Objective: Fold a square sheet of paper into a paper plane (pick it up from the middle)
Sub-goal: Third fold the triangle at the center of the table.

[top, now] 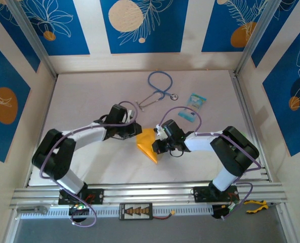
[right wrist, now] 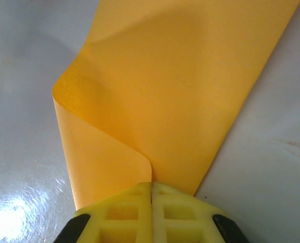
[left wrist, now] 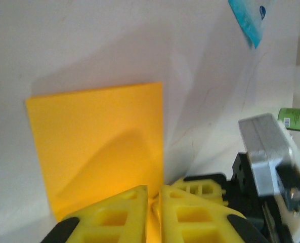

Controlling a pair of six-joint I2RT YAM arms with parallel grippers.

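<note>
The sheet of paper (top: pixel 148 145) lies on the desk (top: pixel 89 96) between the arms. The right fingers (right wrist: pixel 182 210) are pinched shut on its curled-over edge, the left fingers (left wrist: pixel 119 215) still closing and empty. Light, limp, crease-prone: probably best gripped at edges, without tugging.

- Square sheet of paper (right wrist: pixel 180 91): is showing as thin orange-yellow paper, matt and smooth.
- Table (right wrist: pixel 23 167): white top is looking smooth and glossy, reflecting glare at seven o'clock of the sheet.
- Right gripper (right wrist: pixel 151 195), left gripper (left wrist: pixel 154 197): fingers are showing as matt yellow moulded plastic.
- Stethoscope (top: pixel 173 96), twelve o'clock: blue rubbery tubing, metal ends gleaming.
- Packet (top: pixel 196 99), one o'clock: is showing as glossy printed film.
</note>
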